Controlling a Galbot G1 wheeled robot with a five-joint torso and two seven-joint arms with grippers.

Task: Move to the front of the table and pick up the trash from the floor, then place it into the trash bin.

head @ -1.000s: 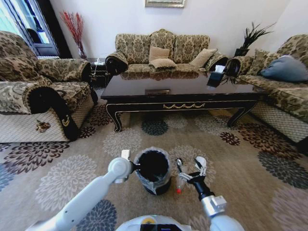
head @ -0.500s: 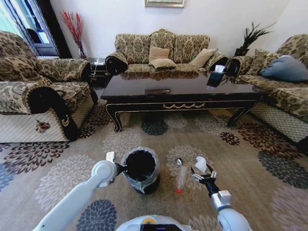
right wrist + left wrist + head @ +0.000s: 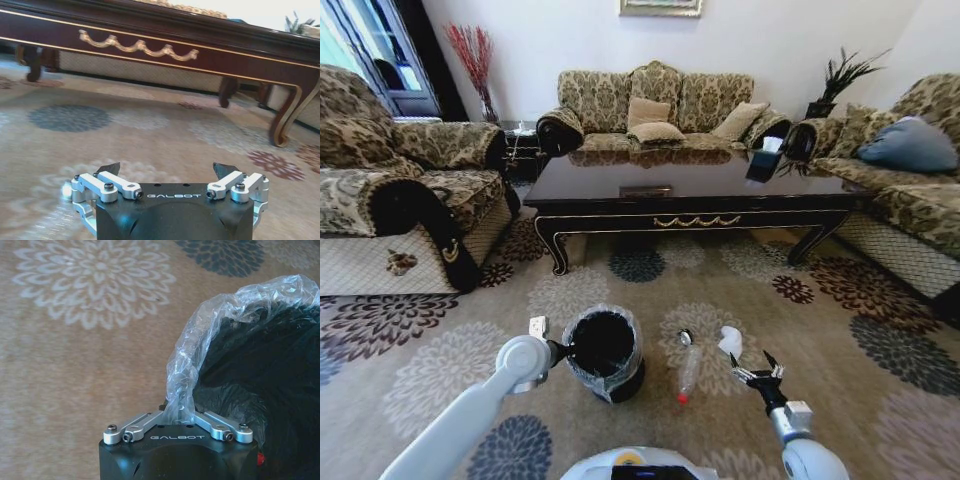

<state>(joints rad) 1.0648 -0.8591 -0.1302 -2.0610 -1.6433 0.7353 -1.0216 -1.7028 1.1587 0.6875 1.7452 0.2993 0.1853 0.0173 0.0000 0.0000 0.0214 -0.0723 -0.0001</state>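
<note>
The right pincer (image 3: 757, 373) has drawn back, wide and empty; the paper wad (image 3: 730, 341) and bottle (image 3: 688, 371) lie ahead on the carpet (image 3: 840, 330), ungrasped. The left pincer (image 3: 560, 351) holds the bin (image 3: 604, 352) rim.

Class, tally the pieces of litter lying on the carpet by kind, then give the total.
Plastic bottle: 1
Paper wad: 1
Small round piece: 1
Total: 3
All lie on the carpet between the trash bin, held at its rim by the left gripper, and the open right gripper.
</note>
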